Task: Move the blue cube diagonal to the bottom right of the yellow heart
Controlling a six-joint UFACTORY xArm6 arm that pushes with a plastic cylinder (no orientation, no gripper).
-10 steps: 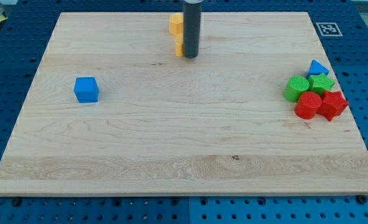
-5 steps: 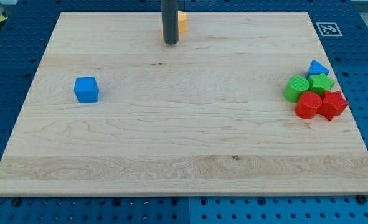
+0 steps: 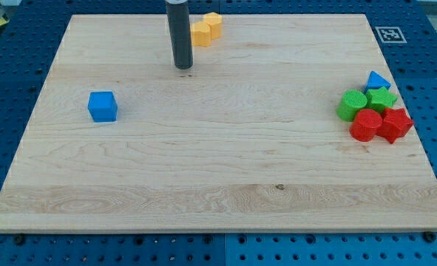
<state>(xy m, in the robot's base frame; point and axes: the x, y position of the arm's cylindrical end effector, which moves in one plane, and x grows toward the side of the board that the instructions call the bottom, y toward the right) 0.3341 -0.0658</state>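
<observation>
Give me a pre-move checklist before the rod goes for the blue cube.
1. Blue cube in view and standing alone at the view's left: ok.
2. Position of my tip: up and to the right of the cube, well apart from it, not behind it for a push: not ok.
3. Path from tip to cube free of blocks: ok.
4. Yellow blocks near the view's top, touching each other; which one is the heart: cannot tell.
5. Spot down-right of the yellow blocks free of blocks: ok.
6. Cluster at the view's right (blue triangle, green and red blocks) off the route: ok.
</observation>
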